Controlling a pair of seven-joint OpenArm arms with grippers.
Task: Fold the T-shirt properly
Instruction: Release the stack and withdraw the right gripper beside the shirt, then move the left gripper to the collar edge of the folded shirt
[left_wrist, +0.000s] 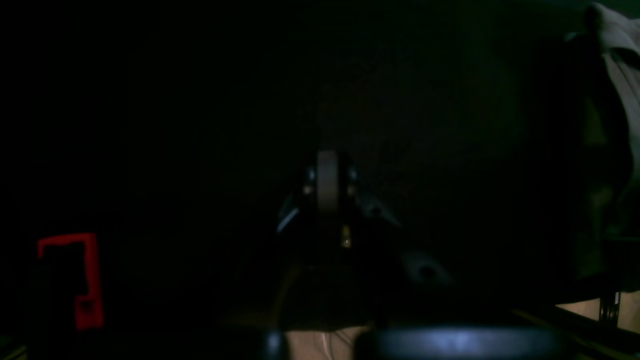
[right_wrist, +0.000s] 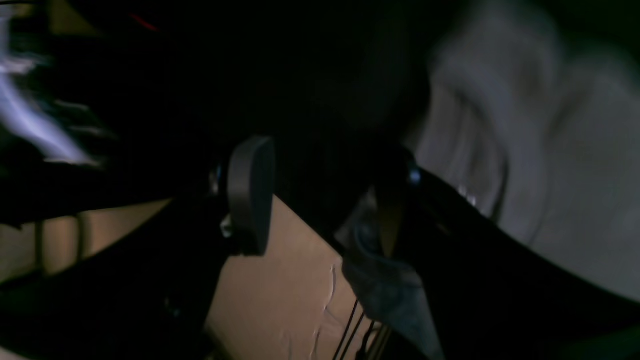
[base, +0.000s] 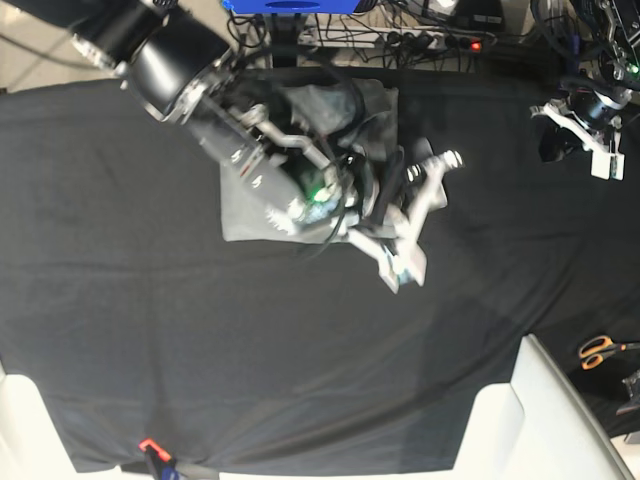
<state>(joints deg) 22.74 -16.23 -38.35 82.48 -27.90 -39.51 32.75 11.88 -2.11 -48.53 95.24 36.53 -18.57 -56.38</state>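
My right fingers spread empty just right of the shirt folded at counter back-centre, left fingers pressed together far right; risk: snagging cloth, dragging the fold apart.

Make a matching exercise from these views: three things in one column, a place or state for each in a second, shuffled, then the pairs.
Things:
1. T-shirt
2. left gripper
3. scissors

Places or states:
A. shut, off at the base view's upper right
B. at the table's right edge, orange handles
C. grey, partly under the right arm, mid-table

Pairs: 1-C, 2-A, 3-B
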